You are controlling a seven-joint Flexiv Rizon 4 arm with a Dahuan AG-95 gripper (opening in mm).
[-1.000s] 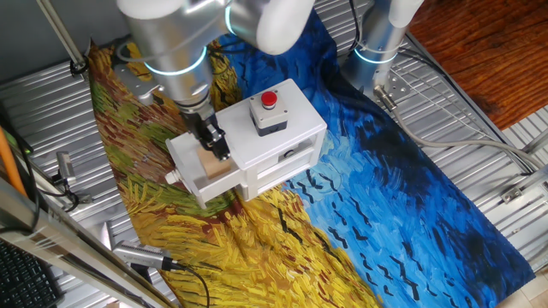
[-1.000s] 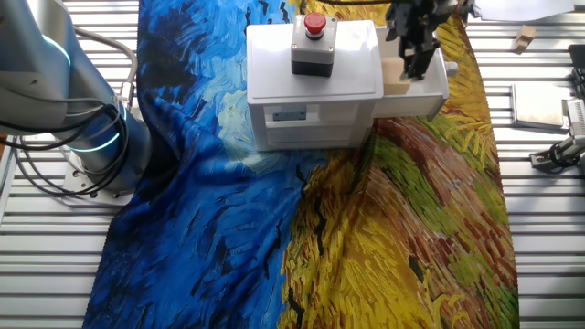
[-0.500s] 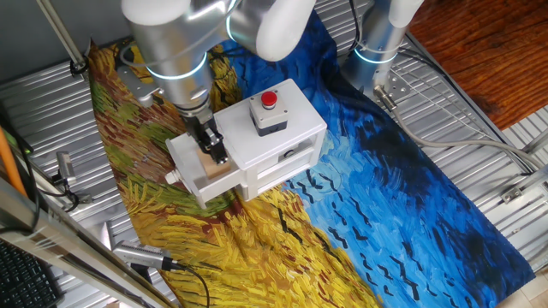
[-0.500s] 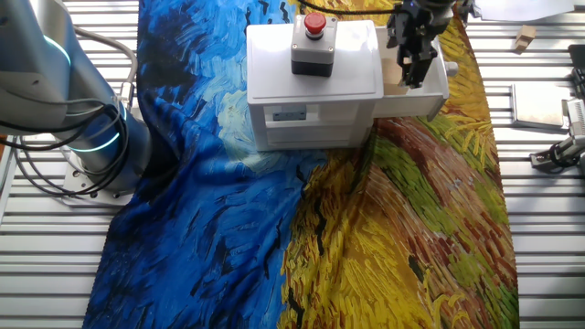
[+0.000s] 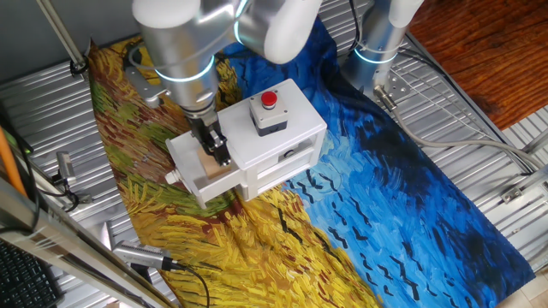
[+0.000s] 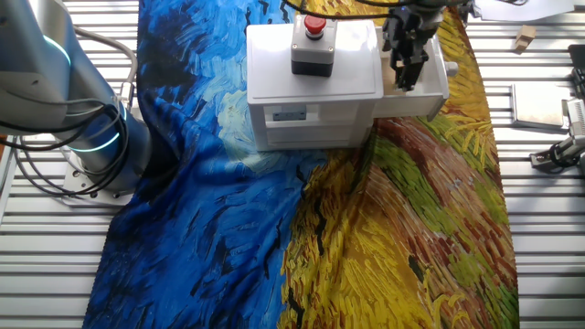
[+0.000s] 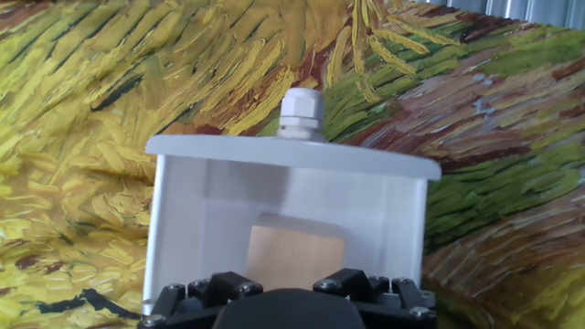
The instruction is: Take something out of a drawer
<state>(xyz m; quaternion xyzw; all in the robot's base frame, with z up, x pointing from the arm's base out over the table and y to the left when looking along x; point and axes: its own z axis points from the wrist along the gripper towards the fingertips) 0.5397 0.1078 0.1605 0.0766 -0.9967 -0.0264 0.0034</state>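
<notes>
Wooden block [image 7: 294, 254]: small, tan, plain, roughly cubic; inside pulled-out drawer [image 7: 274, 157], behind knob [image 7: 301, 114]. Gripper [image 5: 214, 153] above drawer; jaw state unclear.

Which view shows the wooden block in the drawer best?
Hand view: the wooden block sits inside the open drawer, its lower part hidden by the gripper, with its top and front faces visible. In both fixed views, the end effector hides part of it.

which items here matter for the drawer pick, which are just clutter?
Job: block, sitting in the open drawer; white box; gripper over the block.

Lying about: red button unit on the box; painted cloth; small wooden piece and a metal tool beside the cloth.
</notes>
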